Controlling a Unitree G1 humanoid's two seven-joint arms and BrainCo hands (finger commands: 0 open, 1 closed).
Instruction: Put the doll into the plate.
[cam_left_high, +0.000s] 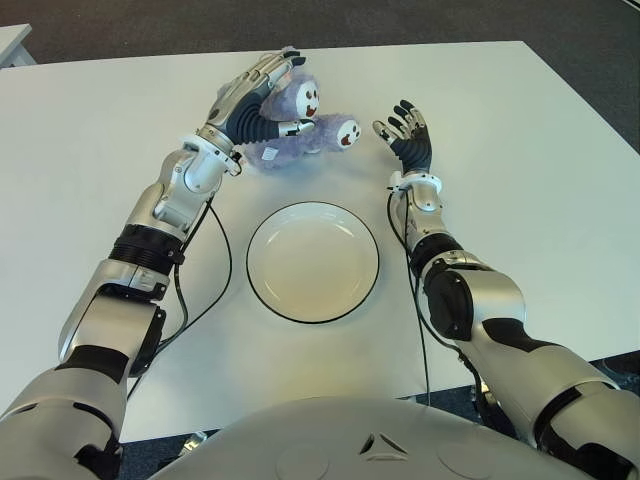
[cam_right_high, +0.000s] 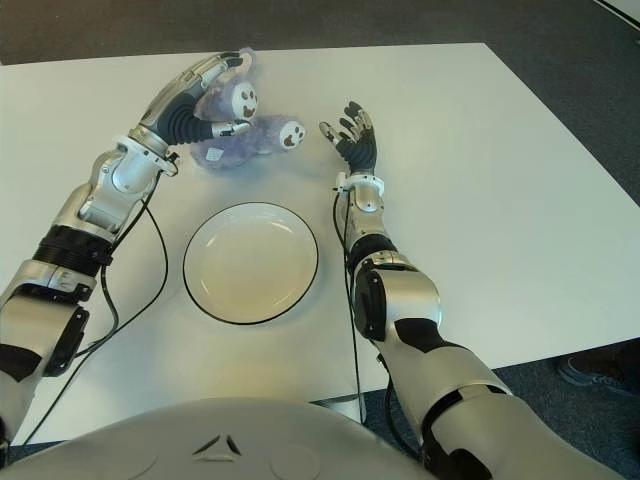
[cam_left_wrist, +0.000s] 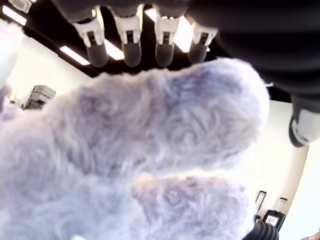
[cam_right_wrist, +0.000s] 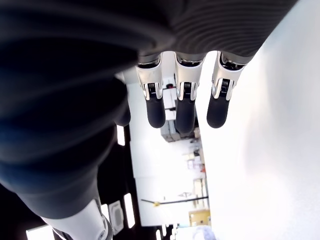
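Two robot arms reach forward over a plain white rectangular table (cam_left_high: 520, 150), seen from the robot's own head looking down. A fluffy lilac plush doll (cam_left_high: 300, 125) with two small white foot soles, each with brown paw marks, lies toward the far edge of the table, a little to the robot's left of the middle.

The left hand (cam_left_high: 255, 100) is on the doll. Its silver and black fingers (cam_left_high: 270, 70) lie over the doll's top and far side, while the thumb comes across the near side just beneath one white sole, and the fingers are nearly straight. The left wrist view is filled with the lilac fur, four fingertips (cam_left_wrist: 130, 50) showing just past the top of it. Whether the doll is lifted or lies on the table cannot be told.

The right hand (cam_left_high: 408, 135) shows just to the right of the doll, near it but apart, palm turned toward it. Its fingers are spread and only slightly bent, holding nothing; the right wrist view shows three fingertips (cam_right_wrist: 185, 115) extended with nothing between them.

A round white plate with a thin black rim (cam_left_high: 262, 290) sits on the table nearer the robot, toward the near edge and close to the middle, between the two forearms. The doll lies just beyond the plate's far side, outside it.
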